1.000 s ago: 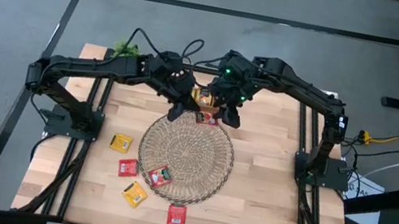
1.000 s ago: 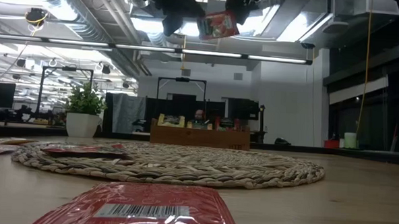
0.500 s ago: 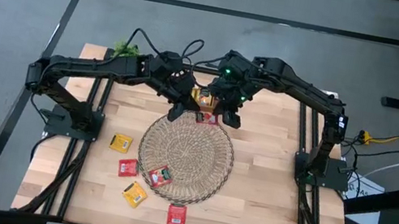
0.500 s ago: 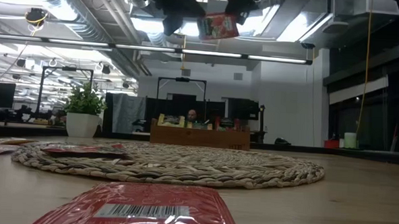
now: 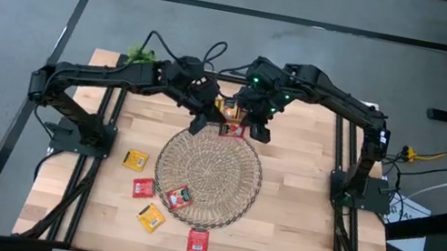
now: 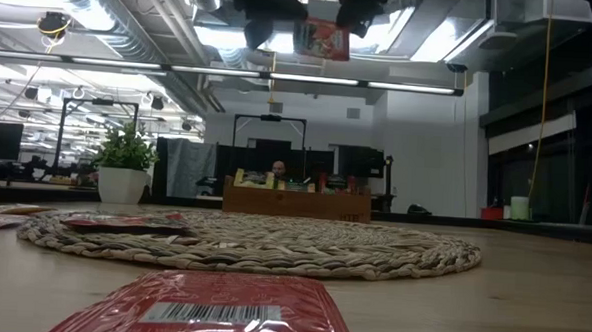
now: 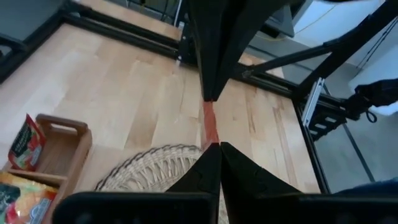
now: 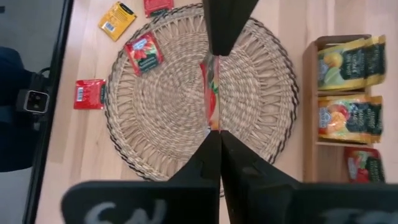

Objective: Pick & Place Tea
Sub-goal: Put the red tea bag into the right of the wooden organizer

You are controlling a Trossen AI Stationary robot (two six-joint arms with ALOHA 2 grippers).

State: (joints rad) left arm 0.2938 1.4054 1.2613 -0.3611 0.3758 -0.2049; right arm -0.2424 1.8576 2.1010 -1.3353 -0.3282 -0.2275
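Note:
A red tea sachet [image 6: 322, 39] hangs high above the far edge of the round wicker mat [image 5: 208, 176]. My left gripper [image 5: 208, 123] and my right gripper [image 5: 252, 131] meet there, both shut on it. In each wrist view it shows edge-on, a thin red strip [image 7: 210, 124] [image 8: 212, 93] running from that arm's own fingertips to the other arm's. Another red sachet [image 5: 179, 197] lies flat on the mat's near left part. Several more sachets, yellow [image 5: 135, 160] and red [image 5: 197, 241], lie flat on the table near the mat. My left gripper pinches one edge of the red sachet [image 7: 211, 138] between its two fingertips. It comes from the table's left, slanting down. The sachet hangs clear of the mat. My right gripper pinches the opposite edge [image 8: 213, 123] between its two fingertips, coming from the table's right, slanting down.
A wooden box [image 5: 228, 108] with upright sachets stands just beyond the mat, under the grippers. A small potted plant [image 5: 137, 55] stands at the far left corner. One red sachet [image 6: 205, 307] lies close to the table's near edge.
My right gripper has shut on the red sachet that my left gripper was holding up. The sachet has tipped a little, from slanted to nearly level in the low view, and stays high above the mat.

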